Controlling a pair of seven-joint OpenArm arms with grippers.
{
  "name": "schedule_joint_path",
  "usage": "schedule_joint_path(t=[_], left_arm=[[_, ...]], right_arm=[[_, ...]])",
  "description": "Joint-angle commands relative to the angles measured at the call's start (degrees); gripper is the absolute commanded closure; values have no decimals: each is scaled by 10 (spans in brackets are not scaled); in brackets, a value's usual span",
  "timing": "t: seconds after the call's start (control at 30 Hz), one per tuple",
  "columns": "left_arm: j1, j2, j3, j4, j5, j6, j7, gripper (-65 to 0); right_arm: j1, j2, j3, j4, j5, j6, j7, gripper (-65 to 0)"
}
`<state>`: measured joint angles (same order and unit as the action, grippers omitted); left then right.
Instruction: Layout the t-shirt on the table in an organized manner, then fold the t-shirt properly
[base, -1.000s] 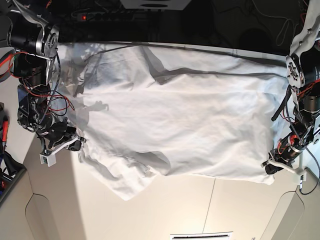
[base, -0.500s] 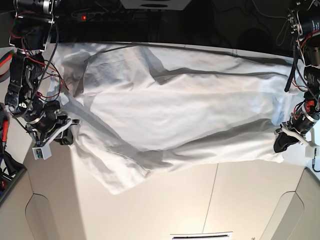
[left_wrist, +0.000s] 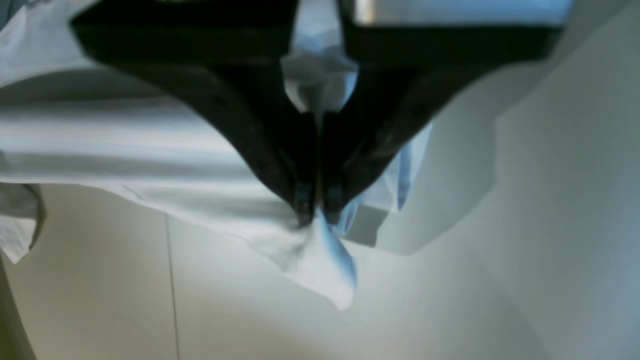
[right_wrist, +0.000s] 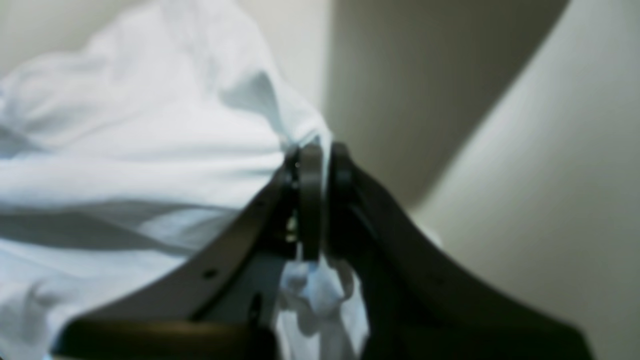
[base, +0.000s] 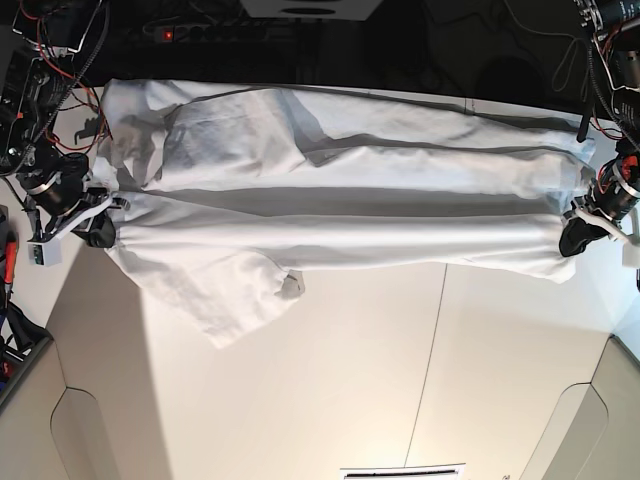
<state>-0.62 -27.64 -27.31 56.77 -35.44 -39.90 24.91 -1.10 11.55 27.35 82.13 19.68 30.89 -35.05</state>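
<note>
The white t-shirt (base: 340, 215) hangs stretched between my two grippers above the table (base: 350, 380), its far part lying along the table's far edge. A sleeve (base: 235, 295) droops down at the lower left. My left gripper (base: 572, 240) is at the right of the base view, shut on a pinched corner of the t-shirt (left_wrist: 320, 250), its black fingers (left_wrist: 305, 200) pressed together on the cloth. At the left, my right gripper (base: 100, 232) is shut on the other end of the t-shirt (right_wrist: 150, 150), with cloth bunched between its fingers (right_wrist: 310, 200).
A thin dark seam (base: 432, 350) runs across the tabletop below the shirt. Cables and dark equipment (base: 200, 35) lie beyond the far edge. Both arms' wired bodies stand at the left (base: 40, 90) and right (base: 615, 60) sides.
Both grippers have lifted and moved towards the far edge, pulling the shirt taut between them. The lower hem rose off the table and the sleeve now dangles.
</note>
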Motion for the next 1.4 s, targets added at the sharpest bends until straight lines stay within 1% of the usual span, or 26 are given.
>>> schedule_joint_path(t=[0.0,0.13,0.17,0.2,0.23,0.27,0.3,0.33,0.53,0.6,0.67,0.77,0.87,0.93,1.1,1.17,1.2,1.23,1.27,1.3,1.37], left_arm=[[-8,-16,-6,10,-9,-1,-11,0],[-8,-16,-6,10,-10,-1,-8,0],[-8,-16,-6,10,-10,-1,-8,0],[-8,-16,-6,10,-10,-1,-6,-69],[-8,-16,-6,10,-10,-1,-6,-139],[-8,-16,-6,10,-10,-1,-3,-195],[-8,-16,-6,10,-10,-1,0,-232],[-8,-18,-6,10,-13,-1,5,-248],[-9,-19,-9,10,-52,-1,10,-248],[-10,-19,-9,10,-60,-1,10,-248],[-13,-19,-9,10,-66,-1,10,-248],[-14,-19,-9,10,-68,-1,11,-248],[-14,-19,-9,10,-68,-1,10,-248],[-14,-19,-9,10,-68,-1,11,-255],[-14,-19,-9,10,-68,-1,11,-255],[-14,-19,-9,10,-68,-1,11,-255],[-14,-19,-9,10,-68,-1,11,-255],[-14,-19,-9,10,-68,-1,11,-255],[-14,-19,-9,10,-68,-1,11,-255],[-14,-19,-9,10,-68,-1,11,-255],[-14,-19,-9,10,-69,-1,11,-255]], right_arm=[[2,9,5,10,3,-5,12,0],[-6,9,5,10,3,-5,6,0],[-6,10,5,10,3,-5,6,-55],[-6,10,5,10,3,-4,6,-167],[-5,10,5,10,3,-4,5,-253],[-5,10,5,11,3,-4,5,-293],[-5,10,5,15,4,-4,5,-295],[-5,10,5,21,6,-4,5,-295],[-2,9,5,115,33,-5,1,-295],[10,9,5,142,41,-7,5,-295],[37,9,5,143,35,-7,5,-294],[89,9,-3,94,0,-10,5,-295],[151,9,-24,-22,-2,-11,11,-295],[194,10,-46,-121,-2,-10,32,-295],[286,5,-120,-349,-12,-7,90,-295],[306,-3,-149,-405,-35,-7,110,-294],[311,-9,-162,-421,-43,-7,112,-279],[312,-14,-174,-428,-49,-7,113,-221],[311,-19,-184,-428,-56,-7,112,-117],[310,-21,-192,-426,-58,-6,112,0],[310,-24,-199,-419,-57,-6,108,0]])
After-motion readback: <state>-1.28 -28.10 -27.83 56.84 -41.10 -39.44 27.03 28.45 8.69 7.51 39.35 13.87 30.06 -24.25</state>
